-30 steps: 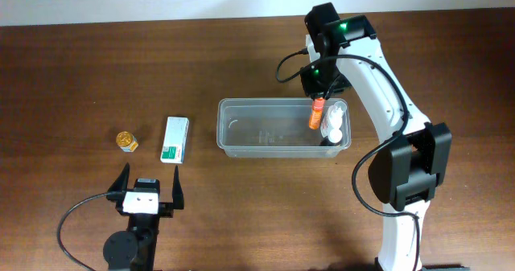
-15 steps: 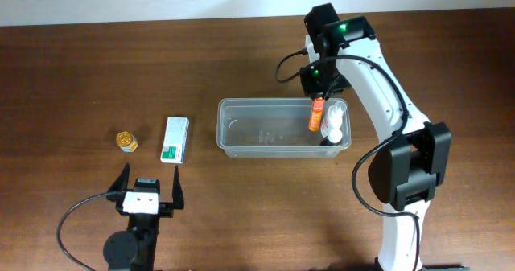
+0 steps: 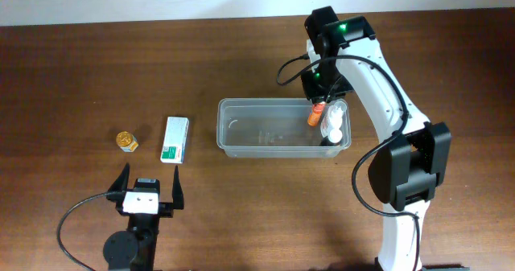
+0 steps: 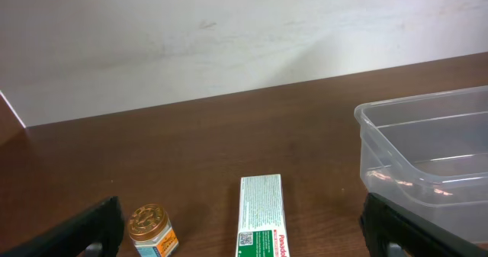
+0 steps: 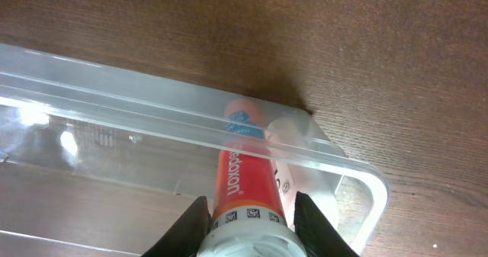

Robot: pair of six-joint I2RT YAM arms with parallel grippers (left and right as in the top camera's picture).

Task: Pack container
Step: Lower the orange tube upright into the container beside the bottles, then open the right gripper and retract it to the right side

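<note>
Clear shallow tub [image 3: 241, 139], left part bare; right gripper [image 3: 319, 102] clamps orange tube [image 3: 315, 117] by its right wall; left gripper [image 3: 150, 181] spread wide.

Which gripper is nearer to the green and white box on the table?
Left. The left gripper, open, is just below the box in the overhead view. The right gripper is far off, over the far end of the container, shut on an orange tube.
</note>
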